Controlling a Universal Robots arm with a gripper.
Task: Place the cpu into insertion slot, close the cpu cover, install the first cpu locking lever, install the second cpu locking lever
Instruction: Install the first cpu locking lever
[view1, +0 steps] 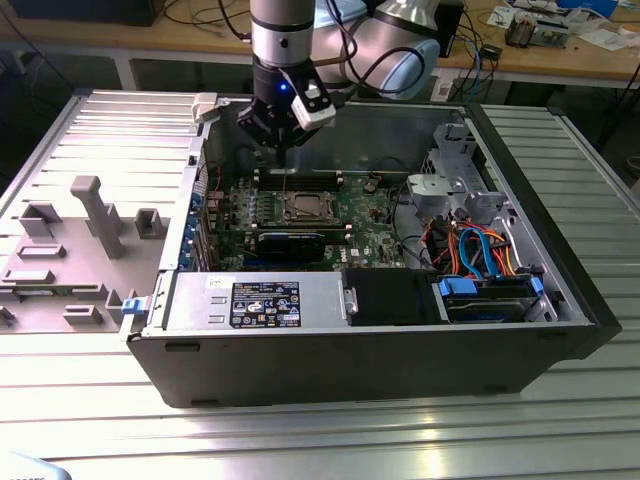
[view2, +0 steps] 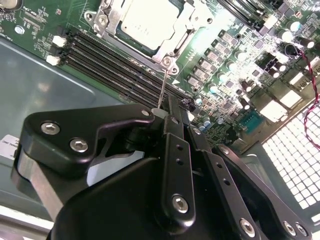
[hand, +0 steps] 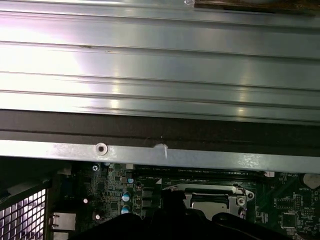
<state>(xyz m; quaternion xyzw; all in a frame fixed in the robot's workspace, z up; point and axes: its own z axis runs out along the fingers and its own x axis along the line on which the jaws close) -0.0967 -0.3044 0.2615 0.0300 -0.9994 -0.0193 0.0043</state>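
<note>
In the second wrist view the tool (view2: 172, 117) is clenched, holding nothing I can see. Beyond it, the cpu (view2: 150, 20) already lies in the insertion slot (view2: 167, 61), the cpu cover (view2: 187, 22) framing it: light, rigid, likely fragile, best gripped by its edges

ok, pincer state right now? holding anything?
Pincer: shut, fingers together with nothing seen between them, hovering over the memory slots beside the cpu cover, which lies closed over the cpu.
</note>
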